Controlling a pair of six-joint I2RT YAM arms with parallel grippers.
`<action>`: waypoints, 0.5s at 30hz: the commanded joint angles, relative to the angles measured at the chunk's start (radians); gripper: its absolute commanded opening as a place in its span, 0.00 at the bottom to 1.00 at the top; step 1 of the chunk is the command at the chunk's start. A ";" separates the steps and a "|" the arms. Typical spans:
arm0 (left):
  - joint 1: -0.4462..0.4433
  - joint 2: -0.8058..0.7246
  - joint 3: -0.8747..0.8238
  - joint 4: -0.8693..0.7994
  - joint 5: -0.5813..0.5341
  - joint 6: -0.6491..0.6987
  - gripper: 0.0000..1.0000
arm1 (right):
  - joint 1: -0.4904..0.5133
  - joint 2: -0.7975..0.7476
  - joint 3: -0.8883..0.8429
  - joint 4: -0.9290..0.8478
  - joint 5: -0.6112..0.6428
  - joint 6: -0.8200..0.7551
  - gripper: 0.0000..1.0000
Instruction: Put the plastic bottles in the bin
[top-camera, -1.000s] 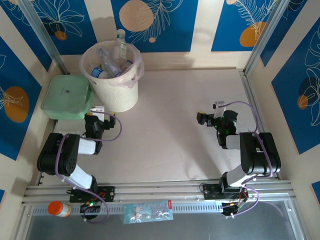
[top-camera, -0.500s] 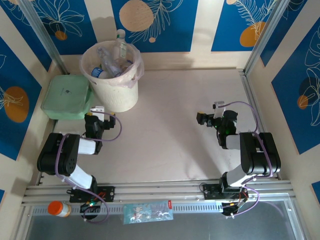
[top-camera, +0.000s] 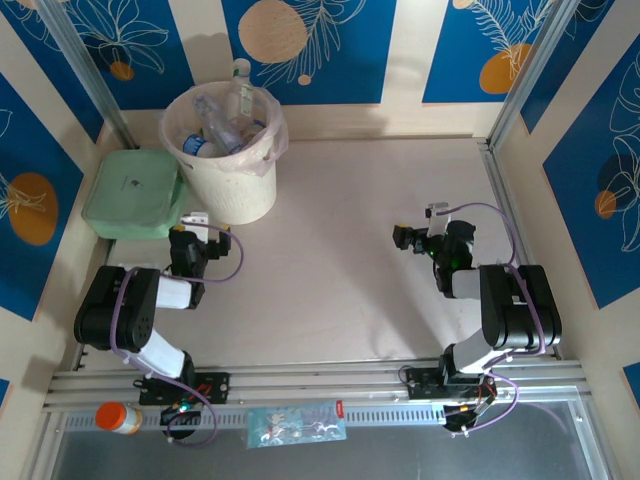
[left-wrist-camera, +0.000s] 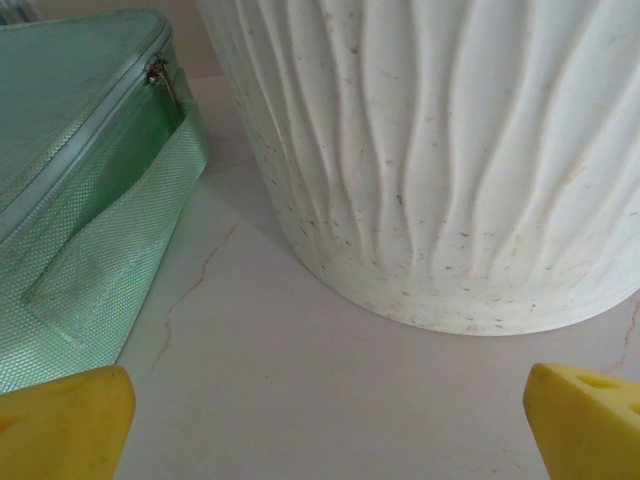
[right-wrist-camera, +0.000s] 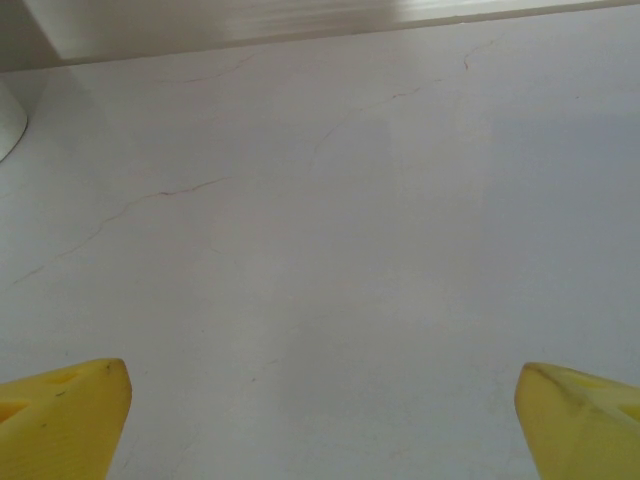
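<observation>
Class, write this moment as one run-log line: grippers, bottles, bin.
left gripper: open, empty, facing bin | right gripper: open, empty, over table | plastic bottles: in bin

ROBOTICS LAB TEST CELL, from above: the left arm (top-camera: 125, 310) and right arm (top-camera: 510, 310) stand bolted to a slotted aluminium rail (top-camera: 320, 378) at the near edge of a pale, marble-veined table (top-camera: 340, 260). Purple cables (top-camera: 497, 215) loop from their joints. Aluminium posts (top-camera: 85, 75) frame wall panels (top-camera: 310, 45) printed with blue leaf patterns and orange discs, closing the bench in on three sides like a stage set. The props are household ones: a ribbed cream bin (top-camera: 240, 190) with a liner bag, holding plastic bottles (top-camera: 215, 125), and a pale-green zipped box (top-camera: 130, 195) just beside it.
</observation>
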 joint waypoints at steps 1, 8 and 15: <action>-0.001 0.000 0.000 0.018 -0.013 -0.008 0.99 | -0.001 -0.003 0.013 0.000 -0.014 -0.018 0.99; -0.001 0.000 -0.001 0.018 -0.013 -0.007 0.99 | -0.001 -0.003 0.013 0.000 -0.013 -0.018 0.99; 0.001 0.002 0.011 0.000 -0.011 -0.011 0.99 | -0.002 -0.003 0.013 0.001 -0.014 -0.018 0.99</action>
